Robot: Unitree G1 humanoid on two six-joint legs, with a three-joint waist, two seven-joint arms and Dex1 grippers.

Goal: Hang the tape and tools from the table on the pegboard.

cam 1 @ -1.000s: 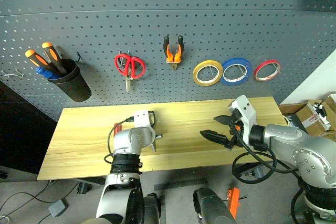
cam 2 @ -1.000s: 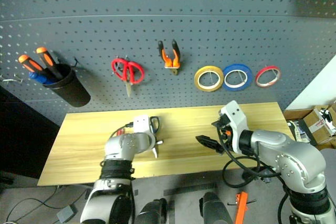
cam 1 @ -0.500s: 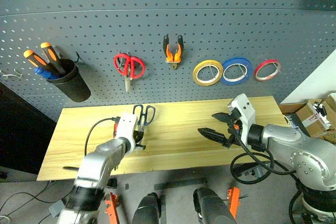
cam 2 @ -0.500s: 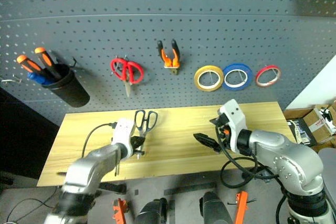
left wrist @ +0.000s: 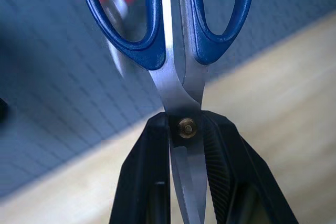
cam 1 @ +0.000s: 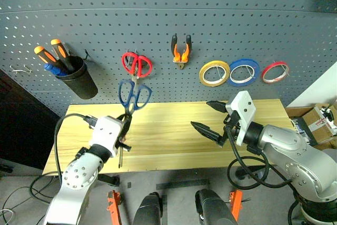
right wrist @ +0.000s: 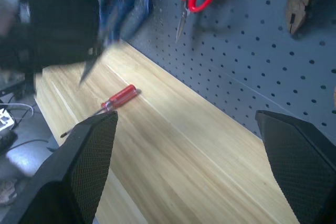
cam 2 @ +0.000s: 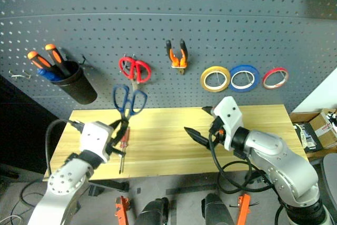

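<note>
Clamping the blue-handled scissors point(cam 1: 134, 94) at their pivot, the left gripper point(left wrist: 187, 145) holds them upright, handle loops up, in front of the pegboard point(cam 1: 158, 19) just below the red-handled scissors point(cam 1: 136, 65). They look stiff, fairly light and slick on the steel, so the pivot is probably a sound hold. The right gripper point(cam 1: 208, 115) hangs wide open and empty above the table point(cam 1: 174, 135), where the red-handled screwdriver point(right wrist: 117, 98) lies. A black cup point(cam 1: 80, 80) on the board holds orange-handled screwdrivers point(cam 1: 52, 54).
</note>
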